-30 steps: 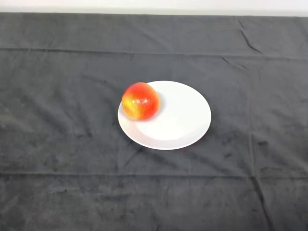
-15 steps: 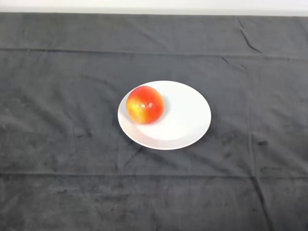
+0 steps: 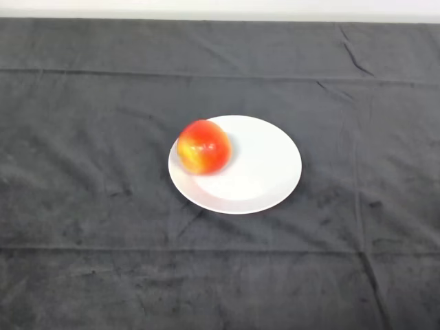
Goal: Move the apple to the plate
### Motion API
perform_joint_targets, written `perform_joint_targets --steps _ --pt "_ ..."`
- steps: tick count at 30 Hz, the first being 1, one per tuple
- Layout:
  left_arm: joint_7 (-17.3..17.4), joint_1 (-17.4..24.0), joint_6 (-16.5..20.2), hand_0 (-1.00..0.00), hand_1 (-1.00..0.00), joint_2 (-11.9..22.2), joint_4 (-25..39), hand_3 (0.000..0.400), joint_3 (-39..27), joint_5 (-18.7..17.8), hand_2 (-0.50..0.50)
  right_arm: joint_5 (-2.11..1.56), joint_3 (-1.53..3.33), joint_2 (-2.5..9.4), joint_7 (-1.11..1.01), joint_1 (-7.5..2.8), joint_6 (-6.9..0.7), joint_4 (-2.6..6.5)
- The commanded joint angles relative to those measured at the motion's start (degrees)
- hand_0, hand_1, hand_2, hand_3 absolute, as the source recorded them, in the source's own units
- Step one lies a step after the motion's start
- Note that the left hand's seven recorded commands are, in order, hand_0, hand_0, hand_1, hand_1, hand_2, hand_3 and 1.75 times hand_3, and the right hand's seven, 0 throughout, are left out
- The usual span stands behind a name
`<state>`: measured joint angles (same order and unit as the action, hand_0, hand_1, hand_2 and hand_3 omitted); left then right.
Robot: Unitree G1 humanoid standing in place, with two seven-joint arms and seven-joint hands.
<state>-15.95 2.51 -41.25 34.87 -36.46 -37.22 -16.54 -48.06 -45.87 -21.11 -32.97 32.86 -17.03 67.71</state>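
Note:
A red and yellow apple [image 3: 203, 146] lies on the left part of a round white plate [image 3: 265, 168], near its left rim. The plate sits near the middle of the table on the dark cloth [image 3: 82, 206].
The cloth has folds and creases. A pale strip [image 3: 220, 8] runs along the far edge of the table.
The apple rolled a little to the right on the plate, then back a little to the left. The plate has not moved.

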Motion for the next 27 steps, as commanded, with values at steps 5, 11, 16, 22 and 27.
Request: perform_joint_targets --steps 5,11,16,22,27 --pt "1.14 -3.48 -1.92 0.0 0.0 1.27 -4.39 0.0 -3.61 0.73 0.0 0.21 -0.82 -1.12 0.18 0.47 0.2 1.05" --pt "1.77 -4.2 -2.4 0.0 0.0 1.55 -5.84 0.0 -3.84 0.79 0.0 0.22 -0.83 -1.13 0.17 0.48 0.21 1.08" --pt "2.44 -4.41 -2.82 0.0 0.0 1.75 -6.71 0.0 -4.17 0.58 0.0 0.22 -0.84 -1.14 0.15 0.49 0.21 1.1" --pt "2.53 -4.15 -2.78 0.0 0.0 1.58 -6.23 0.0 -4.42 0.58 0.0 0.22 -0.85 -1.15 0.14 0.5 0.21 1.14" --pt "2.32 -3.77 -2.49 0.0 0.0 1.27 -5.14 0.0 -4.55 0.71 0.0 0.22 -0.85 -1.15 0.13 0.5 0.21 1.15"
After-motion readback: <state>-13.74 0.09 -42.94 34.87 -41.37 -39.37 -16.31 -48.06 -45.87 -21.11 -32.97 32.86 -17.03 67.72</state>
